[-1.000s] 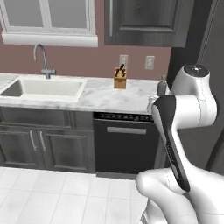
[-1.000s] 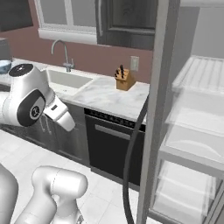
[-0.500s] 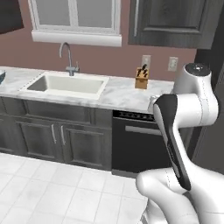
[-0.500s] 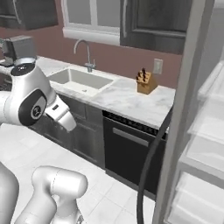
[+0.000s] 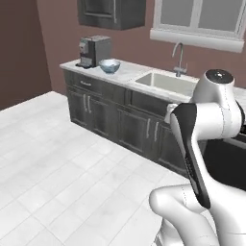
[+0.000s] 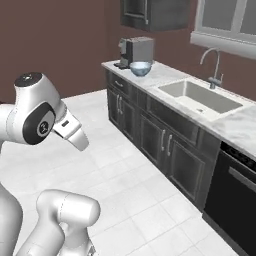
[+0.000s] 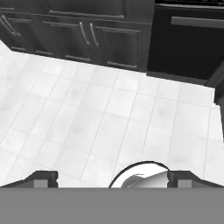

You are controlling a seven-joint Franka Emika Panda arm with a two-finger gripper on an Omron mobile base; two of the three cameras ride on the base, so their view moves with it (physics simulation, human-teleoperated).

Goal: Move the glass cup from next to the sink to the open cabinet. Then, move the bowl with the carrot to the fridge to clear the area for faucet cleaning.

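Observation:
The bowl (image 5: 109, 65) (image 6: 140, 68) is pale blue-white and stands on the marble counter beside a coffee machine (image 5: 93, 51) (image 6: 136, 51). At this distance I cannot tell whether the carrot is in it. To its right lie the sink (image 5: 168, 81) (image 6: 200, 96) and the arched faucet (image 5: 178, 57) (image 6: 214, 65). The glass cup and the fridge are out of view. In the hand view my gripper (image 7: 113, 179) is open, its fingertips (image 7: 41, 178) set wide apart over white floor tiles with nothing between them.
Dark lower cabinets (image 5: 120, 120) (image 6: 150, 135) (image 7: 83, 35) run under the counter, and a black dishwasher (image 6: 235, 195) (image 7: 192, 39) sits right of the sink. A dark wall cabinet (image 5: 111, 13) (image 6: 155, 14) hangs above the coffee machine. White tiled floor (image 5: 53, 158) spreads to the left.
The whole picture has shifted: the camera swung left, so the sink slid right, the knife block left the frame, and the coffee machine and bowl came into sight.

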